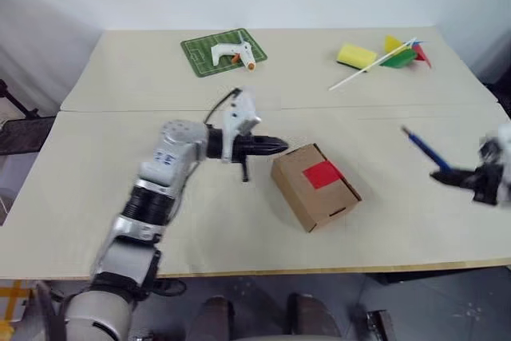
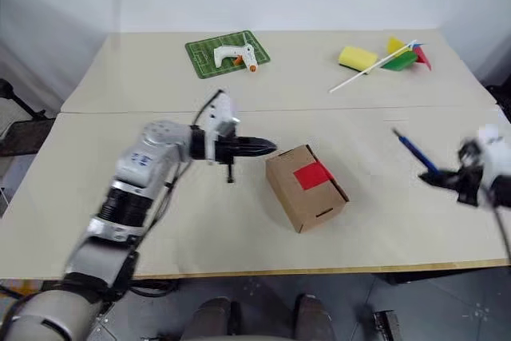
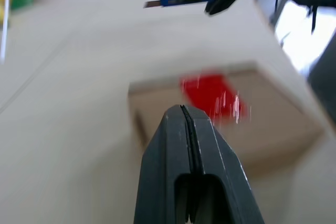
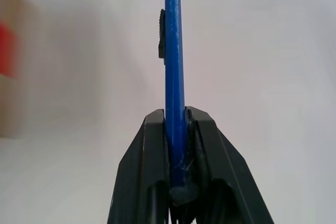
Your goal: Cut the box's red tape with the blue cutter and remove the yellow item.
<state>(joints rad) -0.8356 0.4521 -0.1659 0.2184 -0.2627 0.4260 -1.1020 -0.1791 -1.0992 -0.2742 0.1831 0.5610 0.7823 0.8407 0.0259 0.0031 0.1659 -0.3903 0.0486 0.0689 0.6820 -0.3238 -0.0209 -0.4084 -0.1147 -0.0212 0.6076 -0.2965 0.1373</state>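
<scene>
The box (image 1: 315, 188), a small brown carton, lies closed near the middle of the table with the red tape (image 1: 322, 173) square on its top. My left gripper (image 1: 277, 146) is shut and empty, pointing at the box from just to its left, a short gap away. Far to the right, my right gripper (image 1: 443, 176) is shut on the blue cutter (image 1: 423, 148), whose slim blade end points towards the back left. In the right wrist view the blue cutter (image 4: 174, 61) runs straight out between the closed fingers. The yellow item is hidden.
At the back of the table (image 1: 120, 189) a green mat (image 1: 222, 52) carries a white glue gun (image 1: 231, 53). A yellow sponge (image 1: 356, 56) and a pinwheel (image 1: 399, 53) on a white stick lie at the back right. The table's front edge runs close below the box.
</scene>
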